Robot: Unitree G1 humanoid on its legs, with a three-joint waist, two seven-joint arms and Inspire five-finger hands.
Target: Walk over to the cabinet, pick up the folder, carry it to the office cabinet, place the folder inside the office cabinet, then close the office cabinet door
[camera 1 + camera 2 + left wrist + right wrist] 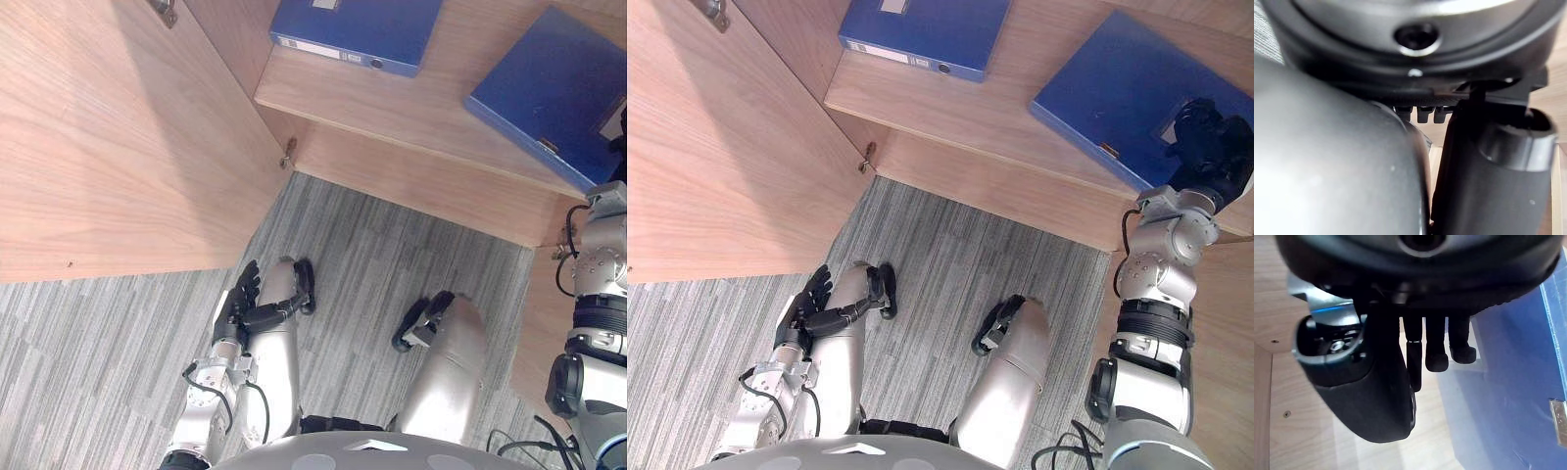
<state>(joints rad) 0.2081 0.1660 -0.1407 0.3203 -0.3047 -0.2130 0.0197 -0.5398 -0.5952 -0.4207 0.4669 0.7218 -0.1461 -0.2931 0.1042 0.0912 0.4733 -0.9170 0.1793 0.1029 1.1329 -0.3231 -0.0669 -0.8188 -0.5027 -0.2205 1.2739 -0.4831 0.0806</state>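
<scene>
Folder (1107, 88): blue, flat on the shelf (1014, 108), right under our right hand.
Right hand (1212, 137): over the folder's label, fingers loose and apart from the thumb, gripping nothing; we cannot tell if they touch.
Second folder (921, 34): blue, same shelf, well left of that hand.
Left hand (238, 299): low over the carpet (392, 255), fingers straight, empty.
Cabinet door (118, 147): open, ahead of our left hand.

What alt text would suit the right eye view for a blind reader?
The robot's right hand is over a blue folder lying on the wooden cabinet shelf. A second blue folder lies further left, by the open cabinet door; the left hand hangs low.
</scene>
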